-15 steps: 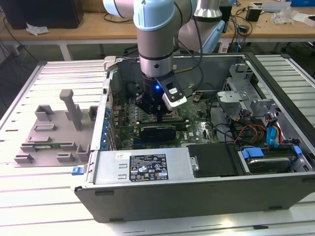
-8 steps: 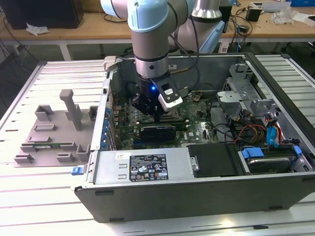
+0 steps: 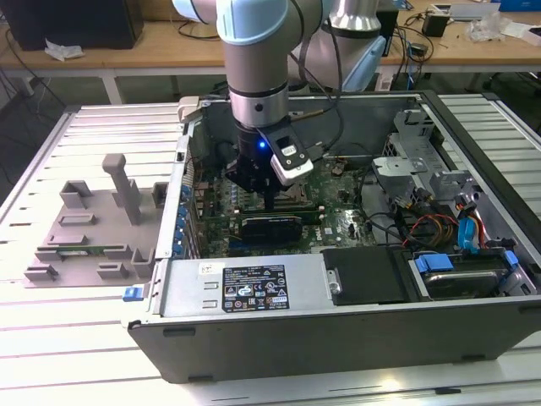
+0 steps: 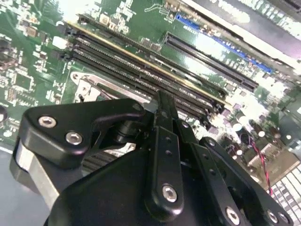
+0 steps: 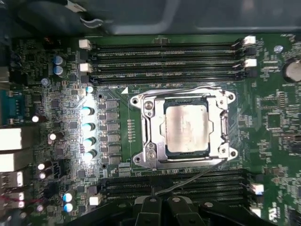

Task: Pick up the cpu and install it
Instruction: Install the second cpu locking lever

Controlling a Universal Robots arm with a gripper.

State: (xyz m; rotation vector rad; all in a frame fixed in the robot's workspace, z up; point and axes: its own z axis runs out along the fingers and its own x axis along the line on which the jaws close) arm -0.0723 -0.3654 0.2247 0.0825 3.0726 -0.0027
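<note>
CPU [image 5: 186,128], a silver-grey square, lies flat inside the metal socket frame [image 5: 149,134] on the green motherboard [image 5: 277,122] in the first wrist view, with the frame's corner screws around it and a thin wire lever running along the frame's edges. It sits apart from the gripper [image 5: 162,207], whose black finger links show at the edge of that view, pressed together and holding nothing. In the second wrist view the same black fingers [image 4: 165,141] meet in a narrow line above the board, just over the socket frame's bright metal corner [image 4: 89,89], and long dark memory slots [image 4: 155,70] run past beyond them.

Rows of memory slots flank the socket on two sides in the first wrist view, and a column of small silver-topped capacitors [image 5: 88,125] stands beside it.

In the exterior view the gripper [image 3: 269,199] hangs down into the open computer case [image 3: 254,338], close above the motherboard. A drive bay with blue latches [image 3: 439,262] fills the case toward the exterior view's right. Outside the case, toward the exterior view's left, a grey fixture [image 3: 89,228] rests on the slatted table [image 3: 51,355]. Farther back stand wooden benches [image 3: 169,38].
</note>
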